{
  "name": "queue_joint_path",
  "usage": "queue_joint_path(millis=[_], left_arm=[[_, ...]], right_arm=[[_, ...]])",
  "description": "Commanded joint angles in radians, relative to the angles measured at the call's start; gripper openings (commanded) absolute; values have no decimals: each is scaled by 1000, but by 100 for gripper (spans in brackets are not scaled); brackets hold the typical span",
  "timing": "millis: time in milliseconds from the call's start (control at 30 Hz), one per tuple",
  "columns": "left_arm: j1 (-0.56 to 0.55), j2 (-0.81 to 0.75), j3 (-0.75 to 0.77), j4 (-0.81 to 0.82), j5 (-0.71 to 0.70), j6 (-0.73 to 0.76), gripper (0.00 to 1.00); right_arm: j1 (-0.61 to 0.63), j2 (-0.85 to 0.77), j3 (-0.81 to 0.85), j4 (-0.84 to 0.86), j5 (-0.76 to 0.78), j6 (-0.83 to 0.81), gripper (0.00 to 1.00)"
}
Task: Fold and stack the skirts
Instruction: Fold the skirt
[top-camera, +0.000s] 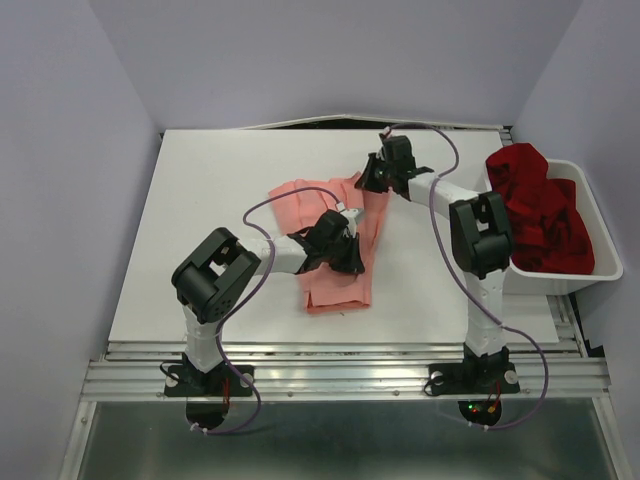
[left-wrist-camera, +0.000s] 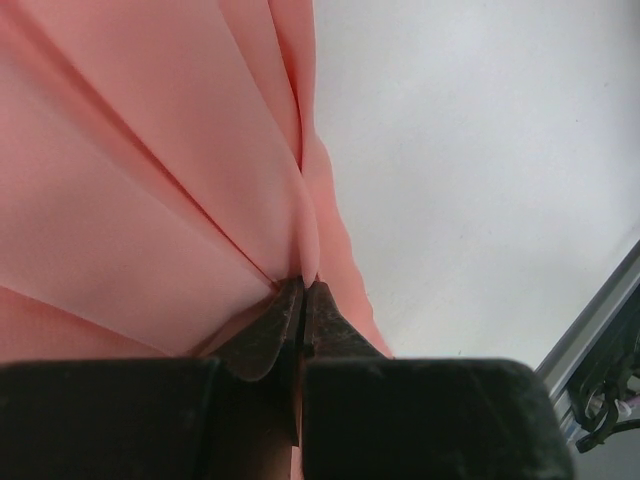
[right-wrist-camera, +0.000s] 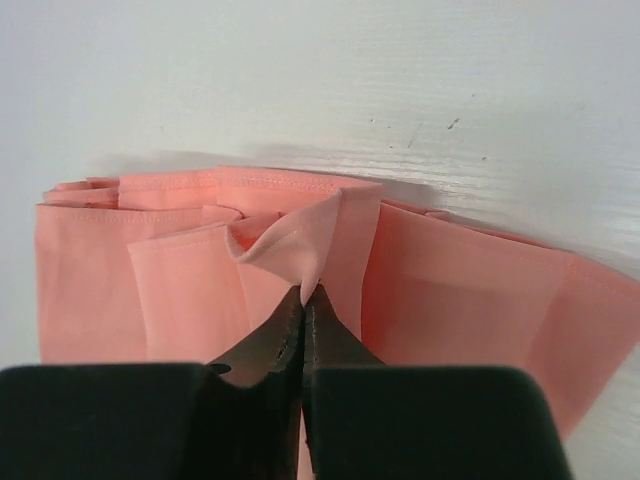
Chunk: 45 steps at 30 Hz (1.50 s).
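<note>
My left gripper (left-wrist-camera: 303, 290) and right gripper (right-wrist-camera: 304, 295) pinch folds of the salmon-pink skirt (top-camera: 340, 285) at the table (top-camera: 200, 200) centre — arms (top-camera: 285, 255) hide its middle. Deep red skirt (top-camera: 540, 215) heaped in the bin (top-camera: 560, 282), right edge; room lies leftward.

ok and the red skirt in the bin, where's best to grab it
Probably pinch the raised fold at the far end of the red skirt, coming straight down from above: it lies crumpled in the white bin, whose walls block the sides.

Salmon-pink skirt (top-camera: 340, 288) on white table (top-camera: 200, 230), red skirt (top-camera: 540, 215) in bin (top-camera: 560, 282)
</note>
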Motion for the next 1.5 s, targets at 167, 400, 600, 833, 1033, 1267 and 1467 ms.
queue_joint_path(millis=[167, 400, 600, 833, 1033, 1267, 1467], left_arm=[[3, -11, -27, -45, -33, 1, 8], [3, -23, -36, -40, -36, 3, 8], [-1, -34, -40, -45, -38, 7, 8], [-18, -116, -57, -54, -78, 33, 19], [-21, -248, -18, -146, -113, 171, 58], [-29, -507, 44, -273, -203, 514, 98], [-30, -799, -122, -374, -115, 886, 99]], right_arm=[[-46, -255, -12, -24, 171, -86, 1], [-55, -243, -92, -56, 301, -146, 1], [-64, -142, -81, -36, 386, -183, 1], [-64, -28, -45, 40, 380, -223, 1], [-64, 33, 17, -36, 293, -246, 4], [-64, -65, 34, -101, 237, -240, 69], [-64, -186, 47, -183, 64, -257, 100]])
